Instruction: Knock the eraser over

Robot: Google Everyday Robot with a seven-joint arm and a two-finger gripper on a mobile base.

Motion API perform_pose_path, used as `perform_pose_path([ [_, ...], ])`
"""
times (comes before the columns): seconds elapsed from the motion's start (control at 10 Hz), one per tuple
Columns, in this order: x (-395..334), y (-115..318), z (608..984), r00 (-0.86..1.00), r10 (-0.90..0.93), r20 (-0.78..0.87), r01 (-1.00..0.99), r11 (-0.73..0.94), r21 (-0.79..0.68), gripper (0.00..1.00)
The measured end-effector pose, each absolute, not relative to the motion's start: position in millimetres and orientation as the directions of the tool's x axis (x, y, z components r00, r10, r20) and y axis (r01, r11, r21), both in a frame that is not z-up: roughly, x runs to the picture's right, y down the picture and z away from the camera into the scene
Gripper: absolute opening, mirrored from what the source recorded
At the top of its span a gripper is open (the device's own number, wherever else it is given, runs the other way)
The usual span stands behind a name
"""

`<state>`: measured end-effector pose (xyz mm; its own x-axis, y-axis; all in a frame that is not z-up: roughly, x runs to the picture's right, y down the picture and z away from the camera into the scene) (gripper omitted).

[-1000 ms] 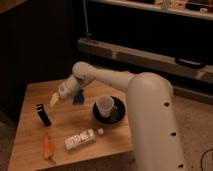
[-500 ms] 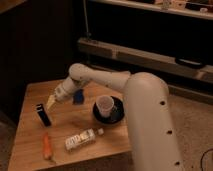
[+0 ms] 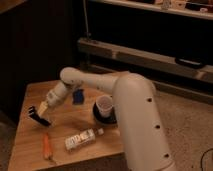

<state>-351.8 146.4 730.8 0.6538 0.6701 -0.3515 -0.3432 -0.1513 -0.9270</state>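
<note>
The eraser [image 3: 42, 119] is a slim black block on the left part of the wooden table [image 3: 25, 150], leaning at a slant. My gripper [image 3: 35, 111] reaches down to the left from the white arm [image 3: 90, 82]. It is right at the eraser's upper end and seems to touch it. The exact contact is unclear. The orange carrot [image 3: 47, 146] lies in front of the eraser near the table's front edge. The small blue block [image 3: 78, 96] sits behind the arm.
A white cup [image 3: 104, 106] stands in a dark bowl [image 3: 98, 117] at the table's right side. A clear bottle [image 3: 81, 140] lies on its side at the front. Dark shelving and a metal rail [image 3: 150, 55] stand behind the table.
The gripper has moved left and down onto the eraser. The eraser now lies at a flatter slant than before.
</note>
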Motion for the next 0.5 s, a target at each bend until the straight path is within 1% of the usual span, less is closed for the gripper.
perform_pose_path([
  [0.2,-353,154,717,0.640,0.685,-0.348,-0.352,-0.141,-0.925,0.00],
  [0.3,-348,152,713,0.623,0.699,-0.350,-0.364,-0.136,-0.921,0.03],
  [0.5,-343,150,711,0.611,0.709,-0.351,-0.373,-0.134,-0.918,0.04],
])
